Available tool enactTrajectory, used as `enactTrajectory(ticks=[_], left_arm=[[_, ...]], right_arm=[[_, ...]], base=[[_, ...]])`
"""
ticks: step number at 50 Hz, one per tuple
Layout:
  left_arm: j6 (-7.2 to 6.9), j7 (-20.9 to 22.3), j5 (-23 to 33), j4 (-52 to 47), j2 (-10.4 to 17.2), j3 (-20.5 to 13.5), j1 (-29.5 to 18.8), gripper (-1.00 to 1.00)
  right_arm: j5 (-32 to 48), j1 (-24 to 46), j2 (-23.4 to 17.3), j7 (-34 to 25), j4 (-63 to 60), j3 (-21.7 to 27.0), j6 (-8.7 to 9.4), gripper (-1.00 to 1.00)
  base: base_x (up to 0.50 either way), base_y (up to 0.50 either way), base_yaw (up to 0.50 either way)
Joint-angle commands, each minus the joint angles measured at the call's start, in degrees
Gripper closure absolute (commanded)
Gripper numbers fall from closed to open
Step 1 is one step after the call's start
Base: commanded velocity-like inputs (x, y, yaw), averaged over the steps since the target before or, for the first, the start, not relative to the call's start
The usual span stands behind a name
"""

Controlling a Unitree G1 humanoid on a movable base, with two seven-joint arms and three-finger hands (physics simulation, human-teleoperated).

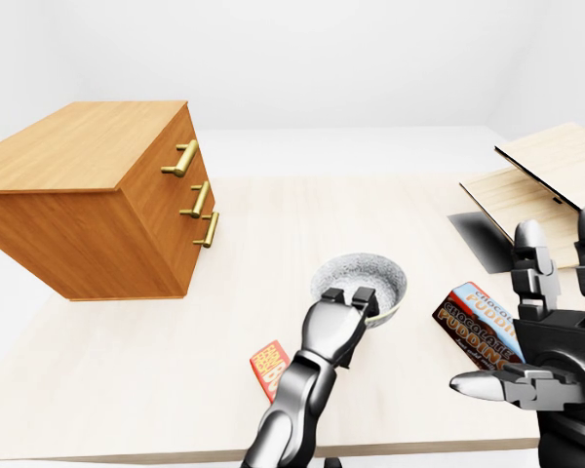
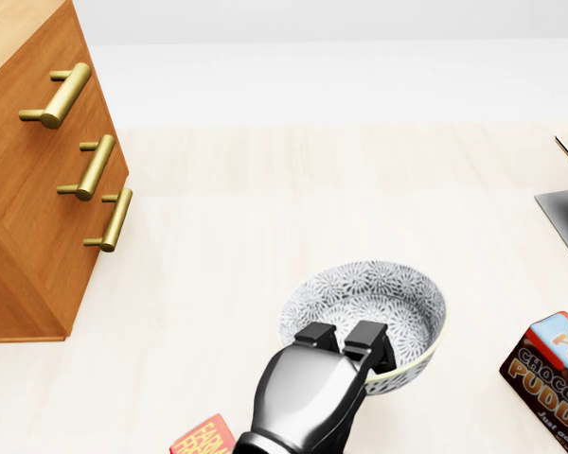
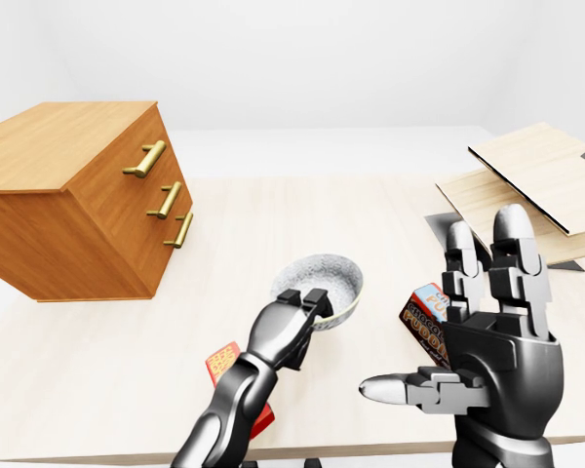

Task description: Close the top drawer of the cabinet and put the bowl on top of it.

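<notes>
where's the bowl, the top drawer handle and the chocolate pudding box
bowl (image 2: 374, 298): head view, on its patterned inside wall.
top drawer handle (image 2: 64, 93): head view, on the middle of the brass bar.
chocolate pudding box (image 2: 547, 378): head view, on its brown printed face.
</notes>
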State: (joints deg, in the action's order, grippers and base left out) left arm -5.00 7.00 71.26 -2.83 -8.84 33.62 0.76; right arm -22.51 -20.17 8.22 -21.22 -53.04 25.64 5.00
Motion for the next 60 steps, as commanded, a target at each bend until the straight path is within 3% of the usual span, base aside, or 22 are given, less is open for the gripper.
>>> enactTrajectory(ticks=[1,7,29,49,51,55,56,60], left_arm=[[0.00,4.05,3.47,-6.77,0.31,-2.15,-1.29,1.00],[0.00,5.38,4.10,-7.98,0.20,-3.15,-2.09,1.00],[0.00,19.05,8.10,-22.58,-1.52,-9.53,-7.65,1.00],[0.00,26.17,8.86,-24.27,-2.86,-17.21,-18.53,1.00],[0.00,28.06,8.10,-24.17,-2.53,-19.46,-21.62,1.00],[0.00,28.33,7.32,-23.94,-2.25,-20.22,-22.77,1.00],[0.00,29.02,6.40,-23.33,-1.59,-21.93,-24.89,1.00],[0.00,29.22,5.90,-23.22,-1.03,-22.11,-25.69,1.00]], right_arm=[[0.28,-0.30,0.09,-0.12,-0.03,-0.46,0.00,-1.00],[0.44,-0.35,0.11,-0.14,-0.06,-0.65,0.00,-1.00],[0.52,-0.98,0.55,-0.69,-0.37,-0.80,0.00,-1.00],[1.97,-1.25,0.48,-0.48,0.21,-2.68,0.00,-1.00],[1.80,-1.36,0.43,-0.47,0.08,-2.64,0.00,-1.00],[1.87,-1.29,0.38,-0.42,0.18,-2.70,0.00,-1.00],[2.45,-1.39,0.52,-0.49,0.38,-3.26,0.00,-1.00],[2.76,-1.58,0.53,-0.44,0.43,-3.70,0.00,-1.00]], base=[[0.00,0.00,0.00],[0.00,0.00,0.00],[0.00,0.00,0.00],[0.00,0.00,0.00],[0.00,0.00,0.00],[0.00,0.00,0.00],[0.00,0.00,0.00],[0.00,0.00,0.00]])
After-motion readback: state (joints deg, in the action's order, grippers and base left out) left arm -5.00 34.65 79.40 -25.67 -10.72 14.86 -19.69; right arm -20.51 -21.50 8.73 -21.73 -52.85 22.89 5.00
